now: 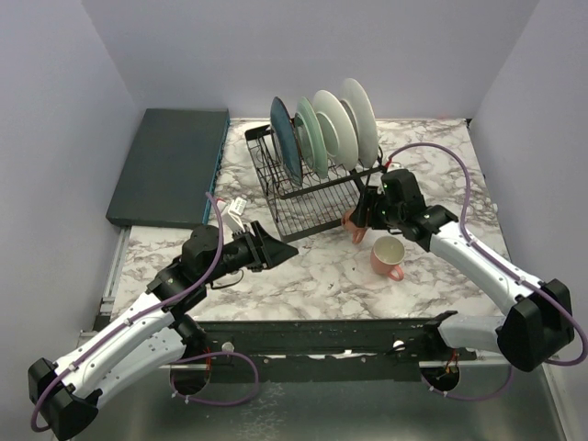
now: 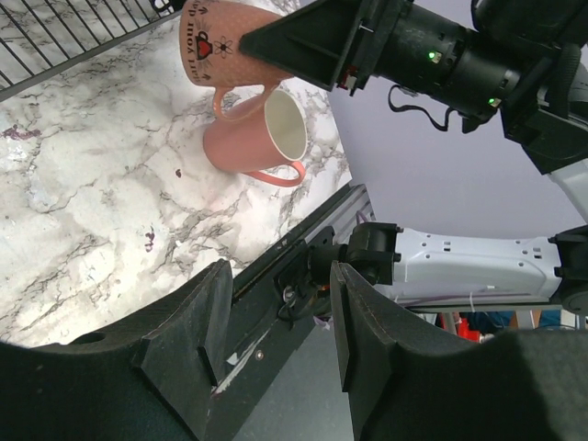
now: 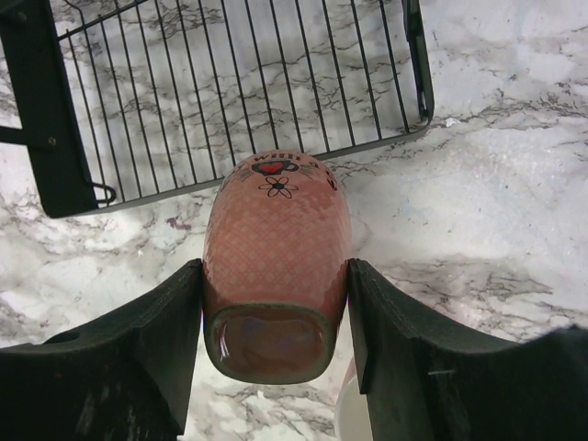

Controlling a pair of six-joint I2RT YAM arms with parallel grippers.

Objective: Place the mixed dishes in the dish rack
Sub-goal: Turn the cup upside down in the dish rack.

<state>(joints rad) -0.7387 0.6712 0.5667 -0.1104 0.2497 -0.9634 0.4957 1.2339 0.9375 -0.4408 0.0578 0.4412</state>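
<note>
Black wire dish rack point(image 1: 312, 197) stood upper centre of frame on the marble table point(image 1: 312, 285). Four plates were upright in it, side by side: dark teal plate point(image 1: 285, 138) leftmost, pale green plate point(image 1: 310, 138) next, then two white plates point(image 1: 335, 129). A flat dark teal slab point(image 1: 170, 165) lay upper left, apart from the rack.

Right gripper point(image 1: 359, 220) was at the rack's lower right corner, with a pink mug point(image 1: 355, 230) between its fingers, partly hidden. Second mug point(image 1: 387, 257) stood upright on the table just below and right of it, mouth up. Left gripper point(image 1: 283, 248) hung left of centre, pointing right, nothing in it.
</note>
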